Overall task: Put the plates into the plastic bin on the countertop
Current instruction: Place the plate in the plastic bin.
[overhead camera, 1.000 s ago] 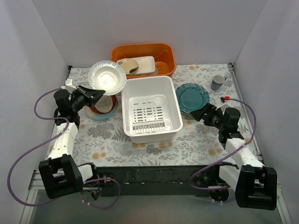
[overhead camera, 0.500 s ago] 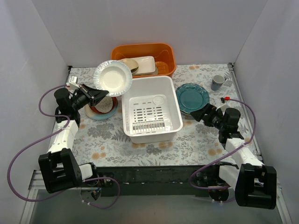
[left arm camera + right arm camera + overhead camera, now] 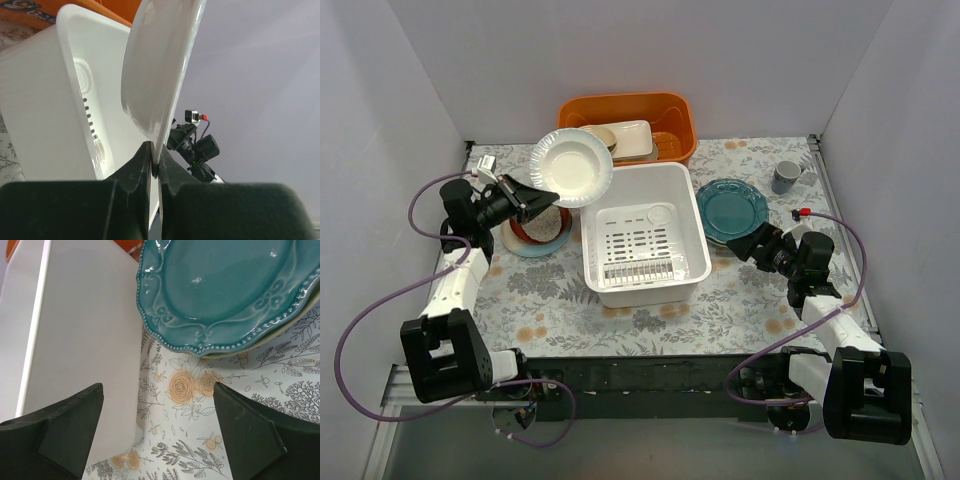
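My left gripper [image 3: 535, 203] [image 3: 155, 152] is shut on the rim of a cream plate [image 3: 572, 168] [image 3: 160, 65]. It holds the plate tilted in the air over the far left corner of the white plastic bin [image 3: 695, 235] [image 3: 45, 100]. Red-brown and light blue plates [image 3: 535, 236] lie stacked on the countertop [image 3: 550, 290] below the left gripper. My right gripper [image 3: 748, 243] [image 3: 158, 386] is open and empty, low over the countertop between the bin [image 3: 75, 330] and the scalloped teal plate [image 3: 731, 208] [image 3: 220, 290]. The teal plate lies on another pale plate [image 3: 295, 315].
An orange tub [image 3: 670, 115] stands behind the bin, holding a white tray and a beige dish. A grey mug [image 3: 786, 177] stands at the far right. White walls close in both sides.
My left gripper has carried the cream plate to the right, from beside the bin to over its far left corner. The right arm has barely moved.
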